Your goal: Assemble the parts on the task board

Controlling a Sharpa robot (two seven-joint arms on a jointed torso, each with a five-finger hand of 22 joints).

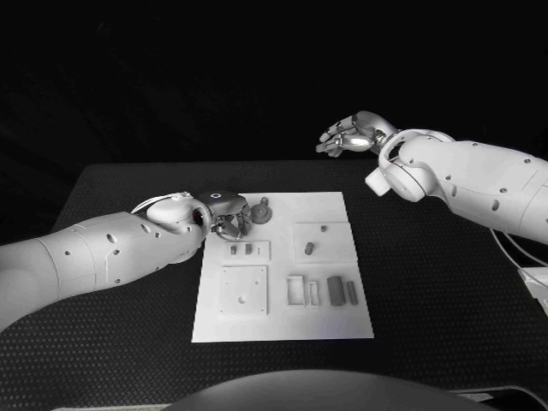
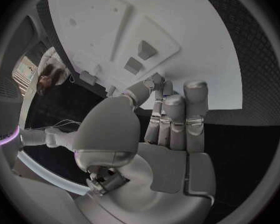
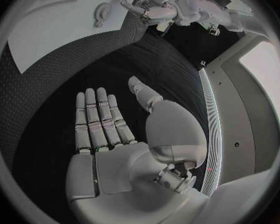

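Task board (image 1: 330,321): white rectangular plate, mid-table, long side running near-far. Small grey parts (image 1: 336,289) on it: two at near right, two at left centre, two at right centre. Left hand (image 1: 231,214) over far-left corner, fingers curled, probably on a part. Right hand (image 1: 348,135) raised far right, off the board, flat and empty.

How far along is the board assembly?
Early, by the look of it. Done: nothing clearly; loose parts lie on the task board. In hand: the left robot hand is at the board's far left corner beside a gear; whether it grips anything is unclear. The right robot hand is open, off the board. Left: seemingly most of the assembly.
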